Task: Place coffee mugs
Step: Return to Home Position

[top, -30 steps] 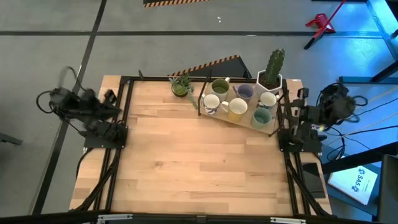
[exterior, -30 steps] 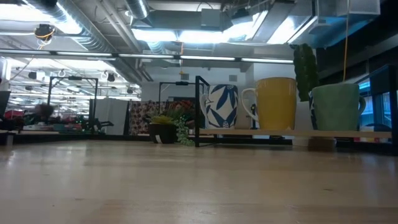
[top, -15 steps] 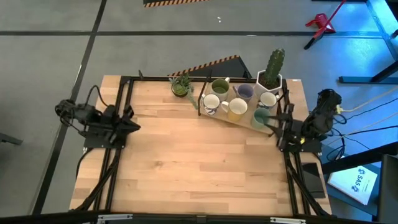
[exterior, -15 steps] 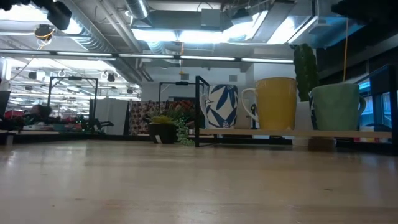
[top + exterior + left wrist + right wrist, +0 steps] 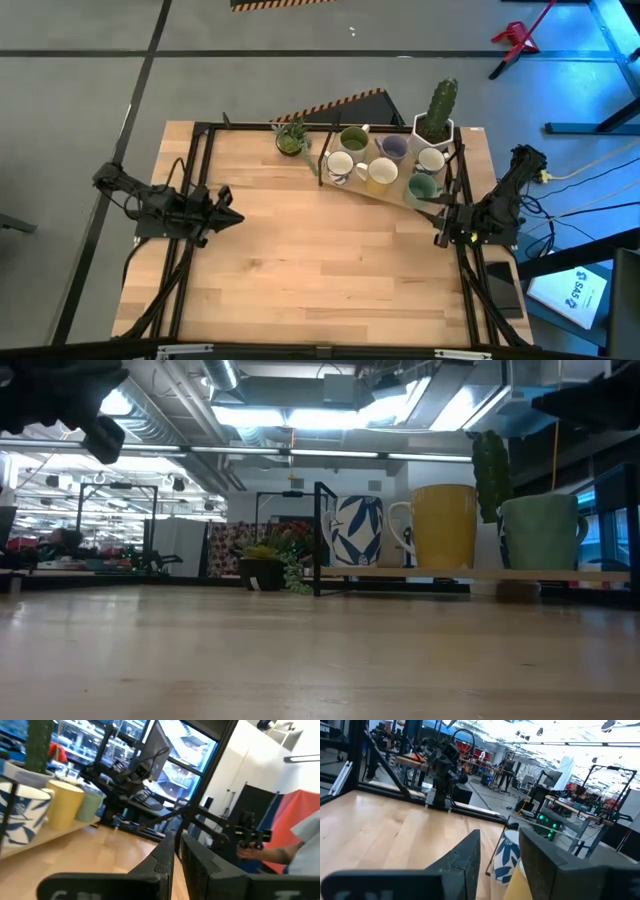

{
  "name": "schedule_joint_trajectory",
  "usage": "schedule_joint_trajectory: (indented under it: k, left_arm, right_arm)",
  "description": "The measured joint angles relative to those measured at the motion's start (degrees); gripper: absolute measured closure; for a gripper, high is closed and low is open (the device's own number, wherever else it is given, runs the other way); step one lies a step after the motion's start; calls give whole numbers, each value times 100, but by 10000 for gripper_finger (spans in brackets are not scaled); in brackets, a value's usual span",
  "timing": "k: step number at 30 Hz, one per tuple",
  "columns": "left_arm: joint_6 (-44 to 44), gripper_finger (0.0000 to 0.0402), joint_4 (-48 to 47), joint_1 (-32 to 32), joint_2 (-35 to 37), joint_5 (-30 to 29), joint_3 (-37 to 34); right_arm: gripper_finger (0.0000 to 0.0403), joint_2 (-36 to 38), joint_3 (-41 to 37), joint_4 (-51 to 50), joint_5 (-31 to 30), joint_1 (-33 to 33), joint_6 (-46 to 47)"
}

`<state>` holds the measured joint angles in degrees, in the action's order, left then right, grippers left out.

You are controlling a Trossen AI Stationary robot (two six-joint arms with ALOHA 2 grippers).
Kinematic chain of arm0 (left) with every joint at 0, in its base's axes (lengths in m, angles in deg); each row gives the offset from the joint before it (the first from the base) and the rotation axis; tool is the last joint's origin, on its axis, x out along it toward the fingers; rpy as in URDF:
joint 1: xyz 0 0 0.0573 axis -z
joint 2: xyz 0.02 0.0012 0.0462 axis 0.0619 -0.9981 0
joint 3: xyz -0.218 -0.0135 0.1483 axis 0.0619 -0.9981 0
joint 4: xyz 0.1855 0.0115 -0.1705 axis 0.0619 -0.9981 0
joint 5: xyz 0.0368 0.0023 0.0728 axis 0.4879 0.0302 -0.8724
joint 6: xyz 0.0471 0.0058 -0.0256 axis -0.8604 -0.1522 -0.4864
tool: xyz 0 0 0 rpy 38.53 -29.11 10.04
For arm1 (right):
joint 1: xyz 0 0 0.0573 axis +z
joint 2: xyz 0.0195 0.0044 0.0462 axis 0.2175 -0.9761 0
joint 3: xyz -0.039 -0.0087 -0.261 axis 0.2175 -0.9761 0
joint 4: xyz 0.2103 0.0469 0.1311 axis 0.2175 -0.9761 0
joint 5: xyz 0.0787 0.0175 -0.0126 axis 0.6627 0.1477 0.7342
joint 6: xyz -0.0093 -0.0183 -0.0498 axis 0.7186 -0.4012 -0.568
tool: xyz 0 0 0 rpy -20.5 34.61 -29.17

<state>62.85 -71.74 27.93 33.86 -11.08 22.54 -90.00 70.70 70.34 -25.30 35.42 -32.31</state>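
Observation:
Six mugs stand upright in two rows on a raised wooden board (image 5: 395,198) at the table's far right: olive green (image 5: 353,139), lavender (image 5: 393,148), white (image 5: 431,160), white with blue leaves (image 5: 340,167), yellow (image 5: 381,176) and teal (image 5: 421,188). The low view shows the patterned mug (image 5: 355,530), the yellow mug (image 5: 443,525) and the teal mug (image 5: 540,532). My left gripper (image 5: 232,216) (image 5: 177,851) hovers shut over the table's left side, far from the mugs. My right gripper (image 5: 439,239) (image 5: 499,850) is open, just near of the board, touching nothing.
A cactus in a white pot (image 5: 437,112) and a small leafy plant (image 5: 292,137) stand at the far edge beside the board. Black frame rails (image 5: 190,250) run along the left and right sides. Bare wood (image 5: 320,260) spans the middle and near part. A person (image 5: 300,850) shows beyond the table.
Both arms have swung in from the table's sides. The left gripper has moved toward the right and slightly near, out over the wood. The right gripper has come in beside the board, then moved toward the near edge. The mugs have stayed put.

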Motion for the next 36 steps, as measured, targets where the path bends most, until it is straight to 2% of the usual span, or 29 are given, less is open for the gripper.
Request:
schedule_joint_trajectory:
  k: [10,15,36]
  left_arm:
    - [-598,374,-83,0,9,-119,0]
    - [-939,374,-87,0,8,-223,0]
    - [-971,374,-114,0,7,-169,0]
  right_arm:
    - [281,2,-620,578,-45,0,7]
    - [281,-2,-659,498,-54,0,16]
    - [281,-2,-659,-1,-61,0,-7]
